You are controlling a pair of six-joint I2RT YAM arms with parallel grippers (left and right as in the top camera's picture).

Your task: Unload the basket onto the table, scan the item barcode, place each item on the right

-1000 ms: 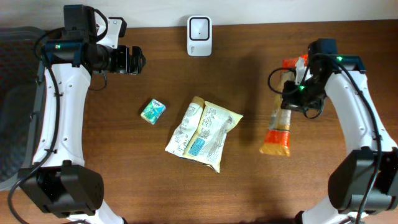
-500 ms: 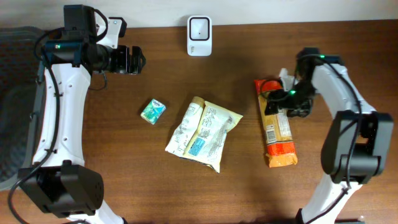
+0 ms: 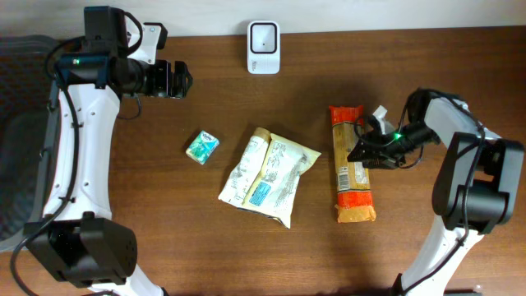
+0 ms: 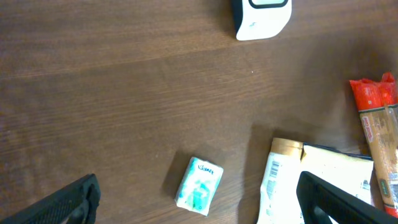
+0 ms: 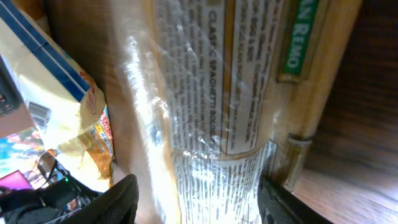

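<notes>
Although the right arm has an item within reach, the scan looks not yet made, judging from how things lie on the table. The snack bag sits mid-table with no fingers near it. Just to its right the spaghetti pack lies flat and lengthwise, well apart from the scanner at the far edge. What is left, I judge, is to lift the pack, carry it across and turn its barcode to the scanner's face. Smallest of all, the tissue pack rests to the left of the bag.

The overhead view gives the whole layout and shows the right arm reaching in sideways to the pack's middle, but not how the grip stands. The right wrist view adds that: the right fingers stand apart, one on each side of the pack, whose printed label fills the view. Whether they press on it or merely straddle it I cannot tell. Only the left wrist view shows the left fingers spread wide and empty, above bare table, with the tissue pack between them and the scanner beyond.
</notes>
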